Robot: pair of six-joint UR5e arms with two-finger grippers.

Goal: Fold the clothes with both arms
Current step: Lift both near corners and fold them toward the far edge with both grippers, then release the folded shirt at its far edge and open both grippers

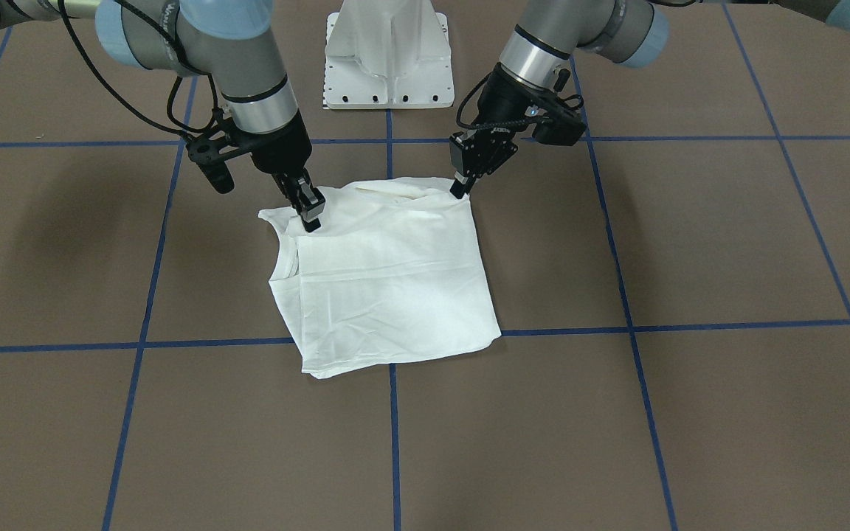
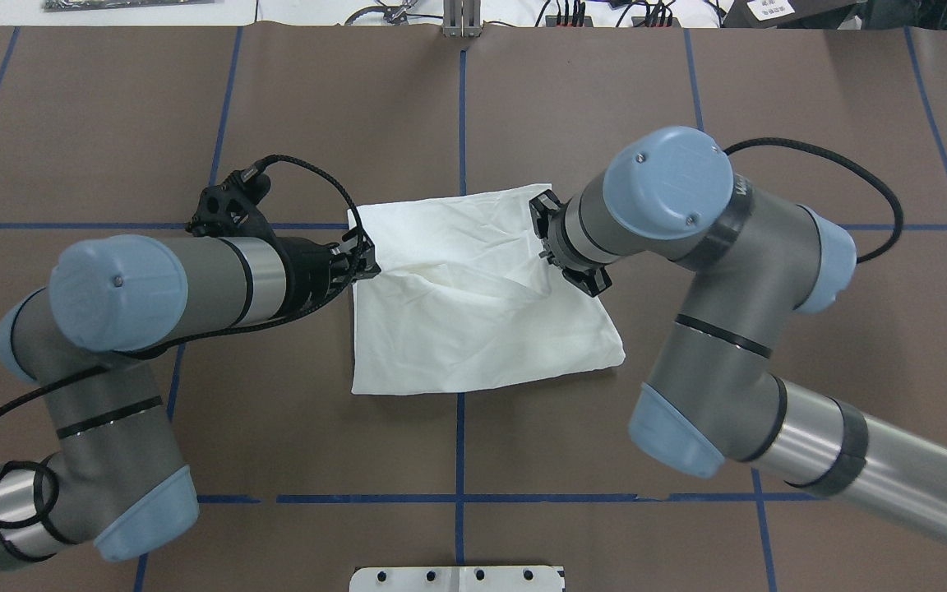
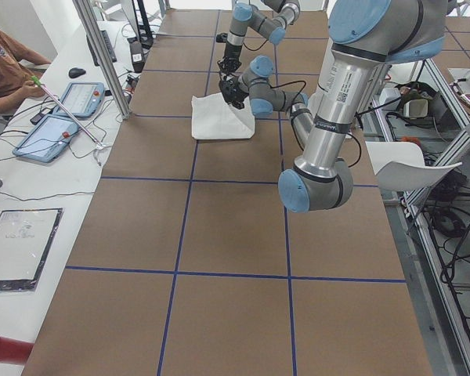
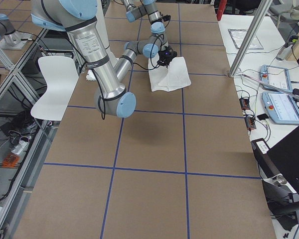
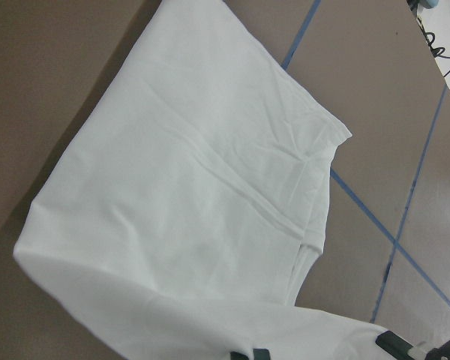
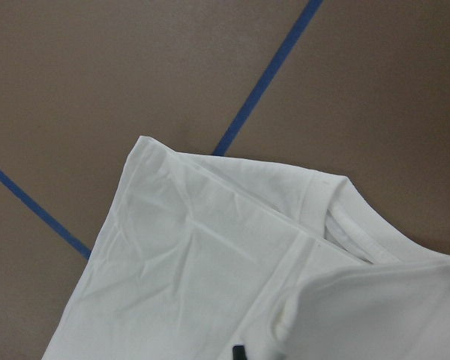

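The clothes are one white T-shirt (image 1: 388,280), folded into a rough square on the brown table (image 1: 690,236). Its ribbed collar (image 6: 360,232) peeks out at one side. My left gripper (image 1: 460,192) is shut on the shirt's robot-side edge at one corner. At the other corner of that edge my right gripper (image 1: 311,220) is shut on the cloth. In the overhead view the left gripper (image 2: 367,265) and right gripper (image 2: 547,247) hold this edge raised above the shirt (image 2: 473,345). The side view shows the shirt (image 3: 219,121) sloping up toward the grippers.
The white pedestal base (image 1: 388,59) stands just behind the shirt. Blue tape lines (image 1: 392,442) grid the table. A person (image 3: 8,55) sits at a side desk with tablets (image 3: 51,133). A white chair (image 4: 55,84) stands beside the table.
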